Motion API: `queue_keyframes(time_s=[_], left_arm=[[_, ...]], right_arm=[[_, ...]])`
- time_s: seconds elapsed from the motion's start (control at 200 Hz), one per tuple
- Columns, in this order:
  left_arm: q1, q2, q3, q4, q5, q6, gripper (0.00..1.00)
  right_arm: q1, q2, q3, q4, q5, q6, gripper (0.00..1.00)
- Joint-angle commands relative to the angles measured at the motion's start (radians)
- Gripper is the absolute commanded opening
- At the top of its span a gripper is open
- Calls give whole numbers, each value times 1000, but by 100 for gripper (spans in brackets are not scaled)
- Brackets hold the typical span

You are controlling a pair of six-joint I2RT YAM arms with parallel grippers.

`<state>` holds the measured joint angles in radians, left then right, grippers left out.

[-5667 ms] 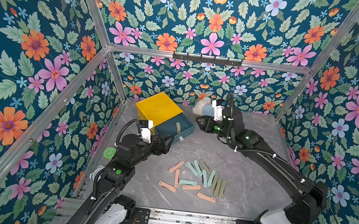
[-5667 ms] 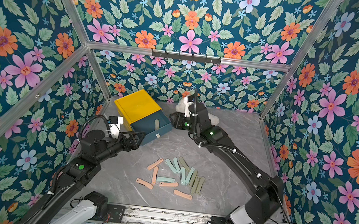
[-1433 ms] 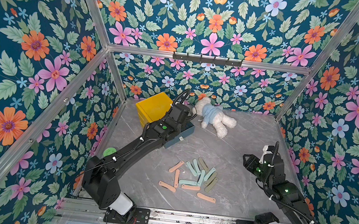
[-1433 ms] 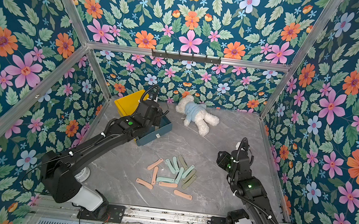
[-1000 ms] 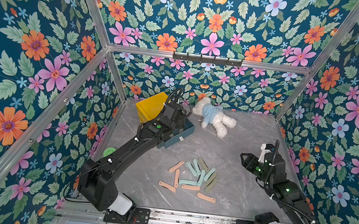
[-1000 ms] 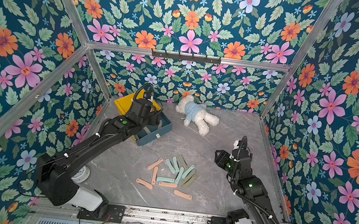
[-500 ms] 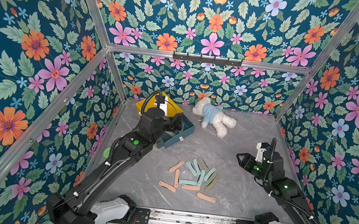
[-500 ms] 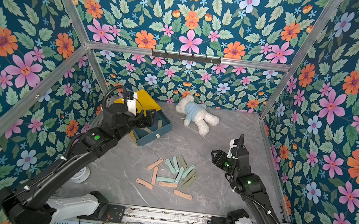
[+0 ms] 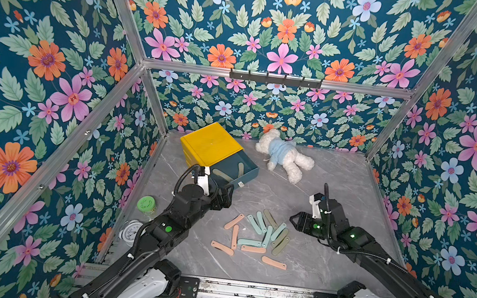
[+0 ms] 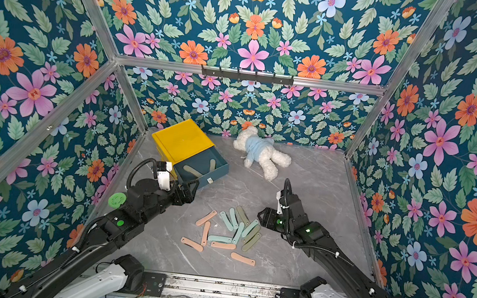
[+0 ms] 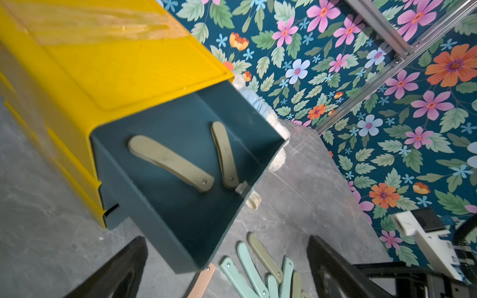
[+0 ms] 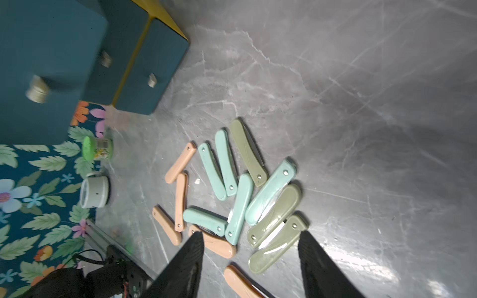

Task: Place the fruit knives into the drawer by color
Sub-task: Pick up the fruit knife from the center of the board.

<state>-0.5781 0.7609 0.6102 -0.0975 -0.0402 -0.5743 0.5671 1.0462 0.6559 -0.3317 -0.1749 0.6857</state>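
Several fruit knives [image 9: 254, 235] in salmon pink, pale teal and olive green lie in a loose pile on the grey table, also seen in the right wrist view [image 12: 232, 196]. The teal drawer [image 9: 248, 172] stands pulled out of the yellow cabinet [image 9: 210, 143]. Two olive knives [image 11: 170, 162] lie in the drawer. My left gripper [image 9: 225, 196] hovers just in front of the drawer, open and empty [image 11: 224, 273]. My right gripper [image 9: 296, 220] hangs open at the pile's right edge, over the olive knives [image 12: 278, 242], and holds nothing [image 12: 251, 265].
A white teddy bear [image 9: 284, 158] in a blue top lies at the back, right of the cabinet. A green-lidded jar [image 9: 146, 205] and a small white clock [image 9: 131, 231] stand by the left wall. Two shut drawers [image 12: 152, 77] sit below the open one.
My left arm has drawn back from over the drawer towards the front, and its jaws have opened wide. The drawer now holds a second olive knife. My right arm has moved left towards the pile.
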Motion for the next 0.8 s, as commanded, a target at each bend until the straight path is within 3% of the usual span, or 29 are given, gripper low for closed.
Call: queue_keyframes(time_s=[0.0,0.195,0.51,0.795], left_arm=[[0,-27,-45,85,33,-61,99],[0,-61,-116,91,49,-83,99],[0,-51,-171,131,97,-98,99],[-1,-49,-195,152,110,-78,99]], right_arm=[[57,66,5,46,31,28,61],[115,208,34,16,51,62,61],[222,235,6,-112,152,173,65],[320,352,56,-174,190,215,71]])
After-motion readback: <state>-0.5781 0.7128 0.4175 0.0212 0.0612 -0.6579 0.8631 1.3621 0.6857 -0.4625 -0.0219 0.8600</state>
